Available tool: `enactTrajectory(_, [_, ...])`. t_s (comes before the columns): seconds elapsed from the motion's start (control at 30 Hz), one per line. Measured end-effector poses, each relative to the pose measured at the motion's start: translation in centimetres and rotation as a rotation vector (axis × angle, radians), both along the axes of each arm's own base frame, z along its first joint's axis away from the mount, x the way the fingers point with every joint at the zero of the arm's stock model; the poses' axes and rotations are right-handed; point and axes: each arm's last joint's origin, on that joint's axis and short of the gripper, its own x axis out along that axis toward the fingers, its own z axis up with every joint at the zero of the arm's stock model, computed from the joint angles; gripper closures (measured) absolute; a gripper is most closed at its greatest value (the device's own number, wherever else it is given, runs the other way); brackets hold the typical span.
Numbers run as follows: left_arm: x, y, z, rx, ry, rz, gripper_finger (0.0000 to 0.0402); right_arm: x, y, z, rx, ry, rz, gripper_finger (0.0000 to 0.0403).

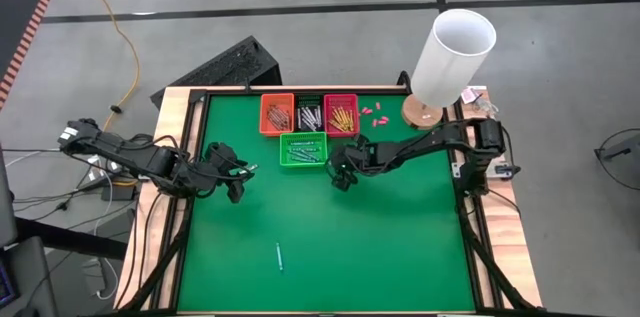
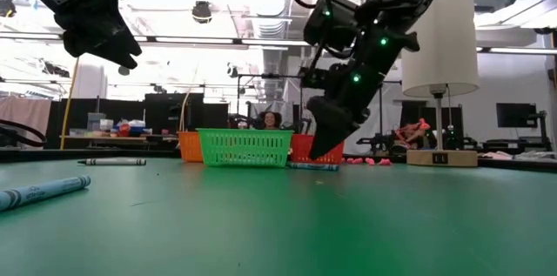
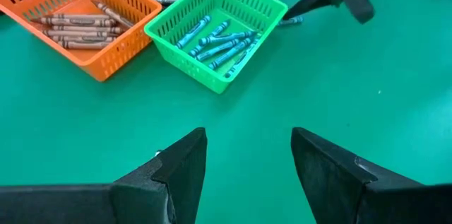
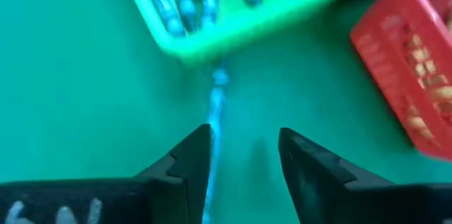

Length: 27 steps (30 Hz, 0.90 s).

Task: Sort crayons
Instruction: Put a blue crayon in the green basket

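Four small baskets stand at the table's far middle: orange (image 1: 277,114), dark (image 1: 309,114), red (image 1: 341,114) and, nearer, green (image 1: 303,149), each holding crayons. The green one holds blue-teal crayons (image 3: 215,39). One blue crayon (image 4: 215,100) lies flat on the table just outside the green basket's right corner. My right gripper (image 4: 244,160) stands open over it, slanting down, its tips low by the table (image 2: 322,141). My left gripper (image 3: 248,160) hangs open above the table left of the green basket, with nothing between its fingers. My right gripper stands open with the blue crayon (image 4: 212,121) running along the inner edge of one finger (image 4: 194,160). Whether that finger touches the crayon, I cannot tell. The crayon lies flat on the table, its far end by the green basket's wall.
Another blue-teal crayon (image 1: 279,256) lies alone toward the table's near edge. A thin grey stick (image 2: 113,162) lies on the table in the low view. Pink bits (image 1: 372,114) lie right of the red basket. A white lamp (image 1: 450,57) stands at the far right corner.
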Motion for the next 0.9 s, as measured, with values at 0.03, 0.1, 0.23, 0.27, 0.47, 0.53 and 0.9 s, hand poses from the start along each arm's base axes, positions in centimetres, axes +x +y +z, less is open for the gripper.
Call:
enactTrajectory(0.03, [0.0, 0.0, 0.0, 0.000, 0.000, 0.000, 0.0204, 0.2, 0.0, -0.1, 0.002, -0.015, 0.002, 0.0222])
enactTrajectory(0.1, [0.0, 0.0, 0.0, 0.000, 0.000, 0.000, 0.0204, 0.0, 0.1, -0.5, 0.005, 0.007, 0.007, 0.0225])
enactTrajectory(0.23, [0.0, 0.0, 0.0, -0.003, -0.001, 0.002, 0.0204, 0.1, 0.2, -1.6, 0.019, 0.034, 0.008, 0.0229])
enactTrajectory(0.27, [0.0, 0.0, 0.0, -0.007, -0.003, 0.004, 0.0204, 0.2, 0.2, -1.8, 0.028, 0.037, 0.012, 0.0229])
enactTrajectory(0.47, [0.0, 0.0, -0.1, -0.006, 0.006, 0.002, 0.0204, 0.3, 0.5, -2.4, 0.039, 0.061, 0.024, 0.0241])
enactTrajectory(0.53, [0.0, 0.0, -0.1, -0.006, 0.006, 0.002, 0.0204, 0.2, 0.4, -2.3, 0.043, 0.062, 0.020, 0.0260])
enactTrajectory(0.9, [0.0, 0.0, -0.1, -0.005, 0.005, 0.005, 0.0204, 0.0, 0.5, -2.4, 0.070, 0.063, -0.019, 0.0393])
